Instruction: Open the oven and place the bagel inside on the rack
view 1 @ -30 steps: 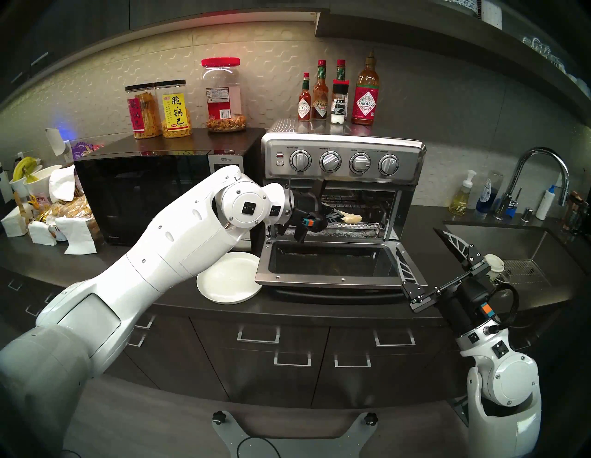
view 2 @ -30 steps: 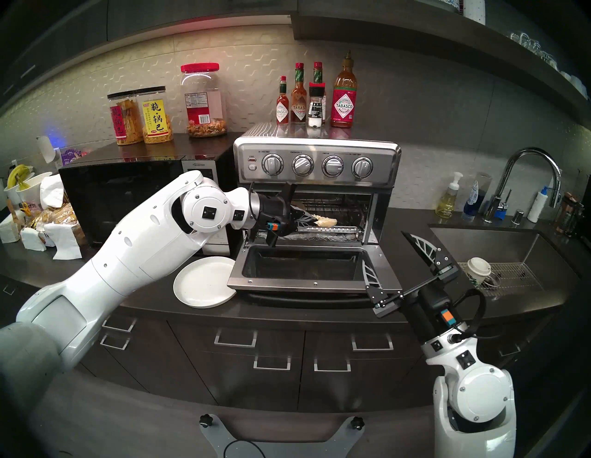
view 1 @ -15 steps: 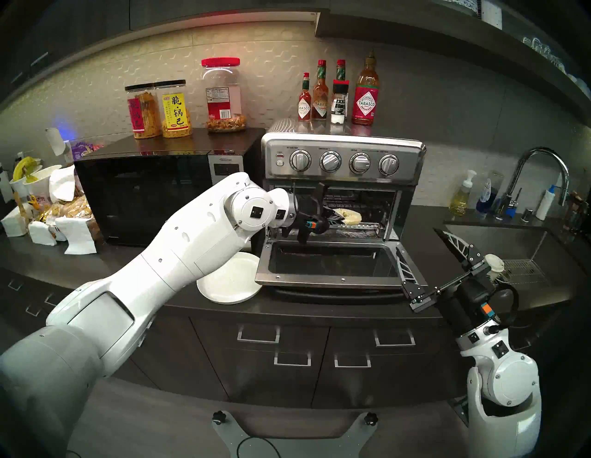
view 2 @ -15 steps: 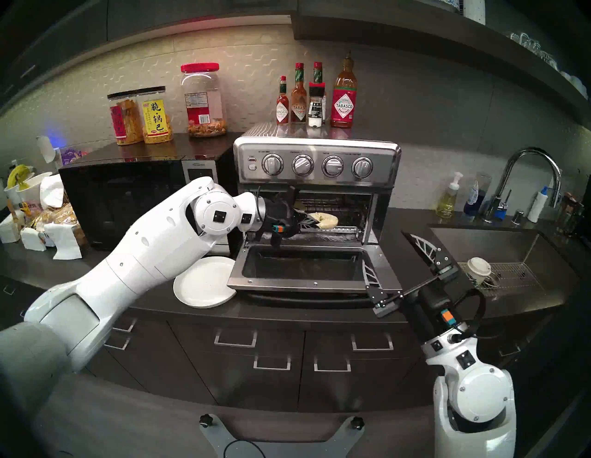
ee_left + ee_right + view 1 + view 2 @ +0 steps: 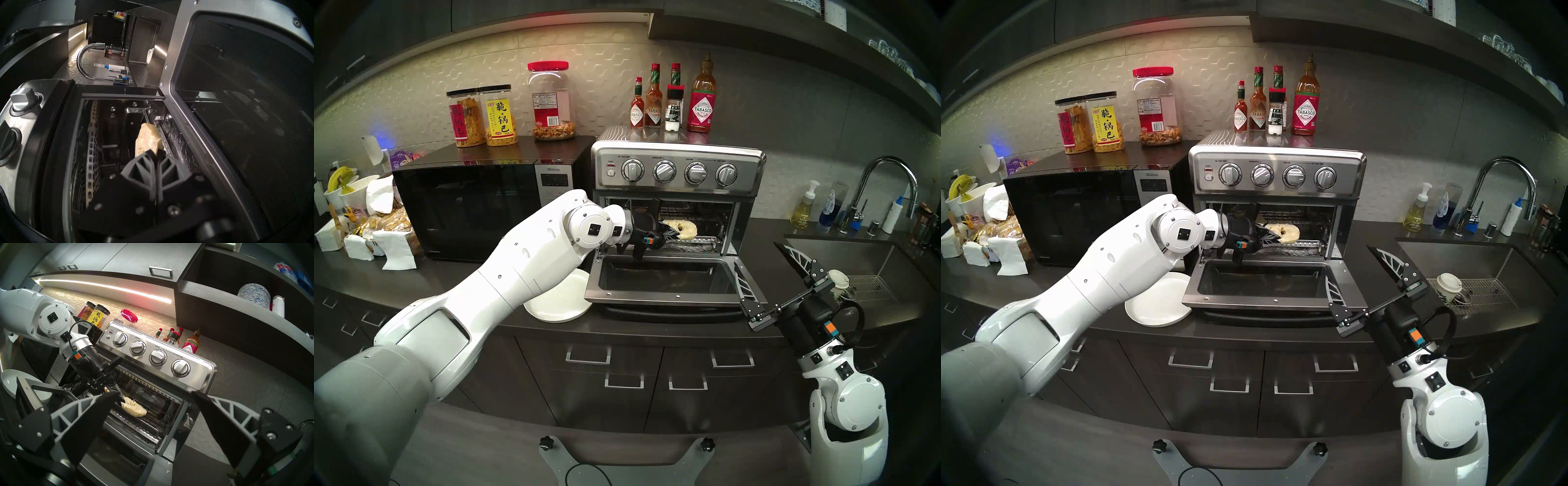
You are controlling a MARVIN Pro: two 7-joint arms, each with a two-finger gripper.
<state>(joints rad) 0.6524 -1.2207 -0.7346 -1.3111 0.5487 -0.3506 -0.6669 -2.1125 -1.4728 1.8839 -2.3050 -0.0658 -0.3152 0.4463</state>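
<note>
Bagel (image 5: 683,229) seemingly near-flat, cut face up

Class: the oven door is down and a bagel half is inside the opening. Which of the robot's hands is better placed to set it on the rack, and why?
Left. The left hand is shut on the bagel half, already inside the oven above the rack. The right hand is open, empty, outside by the door's corner.

Counts: 1 oven (image 5: 678,169) w/ 4 knobs (image 5: 663,171). 1 bagel half (image 5: 683,228) visible in oven. 1 microwave (image 5: 477,210). 1 white plate (image 5: 565,302) by front edge of counter. 3 snack jars (image 5: 498,115) on microwave top. 5 bottles (image 5: 702,98) on oven top. 1 faucet (image 5: 887,190), 3 soap bottles (image 5: 804,210) near sink. 1 paper cup (image 5: 1448,286). 2 robot arms (image 5: 504,281).
</note>
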